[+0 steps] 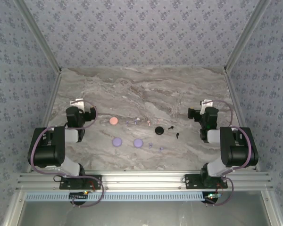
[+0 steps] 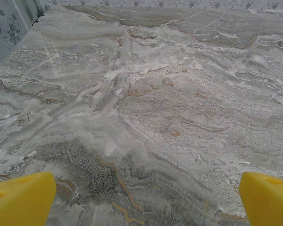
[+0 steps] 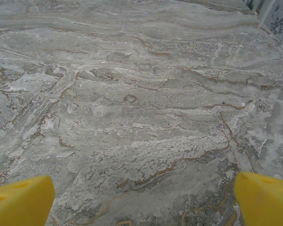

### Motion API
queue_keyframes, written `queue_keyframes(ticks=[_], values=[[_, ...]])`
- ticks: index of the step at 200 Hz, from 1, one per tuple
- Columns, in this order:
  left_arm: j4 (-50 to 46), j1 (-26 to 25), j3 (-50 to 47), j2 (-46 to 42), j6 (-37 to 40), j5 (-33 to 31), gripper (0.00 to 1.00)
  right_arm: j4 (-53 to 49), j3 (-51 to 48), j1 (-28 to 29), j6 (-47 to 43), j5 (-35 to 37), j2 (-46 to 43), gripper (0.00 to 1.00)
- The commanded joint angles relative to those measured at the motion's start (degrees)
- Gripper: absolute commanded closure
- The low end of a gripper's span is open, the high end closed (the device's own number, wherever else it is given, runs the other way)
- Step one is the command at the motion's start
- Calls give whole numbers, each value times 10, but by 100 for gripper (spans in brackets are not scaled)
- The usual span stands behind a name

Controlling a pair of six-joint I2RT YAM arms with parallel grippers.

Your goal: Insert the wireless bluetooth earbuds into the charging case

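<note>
Fingers (image 2: 21,197): left gripper (image 2: 144,200) wide, empty | right gripper (image 3: 141,200) wide, empty | left arm (image 1: 49,148), right arm (image 1: 236,146) folded, elbows back

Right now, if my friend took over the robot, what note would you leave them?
Left gripper: open, empty, over bare table.
Right gripper: same.
Between the arms: pink case, two lilac cases, black case.
Pale earbuds lie right of the pink case, lilac earbuds right of the lilac cases, black earbuds right of the black case.
Done: nothing, all earbuds loose.
Left: seat every earbud in a case.
</note>
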Motion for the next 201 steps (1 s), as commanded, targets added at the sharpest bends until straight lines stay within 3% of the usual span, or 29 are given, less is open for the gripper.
queue_keyframes(ticks=[1, 139, 165, 201], values=[[1, -4, 9, 1, -5, 0, 1, 8, 8, 4, 7, 13, 0, 0], [-8, -8, 8, -17, -5, -10, 1, 7, 8, 2, 8, 10, 0, 0], [-102, -28, 22, -100, 6, -50, 1, 4, 9, 3, 10, 16, -4, 0], [-324, -44, 94, -230, -33, -34, 1, -223, 94, -9, 31, 45, -98, 0]])
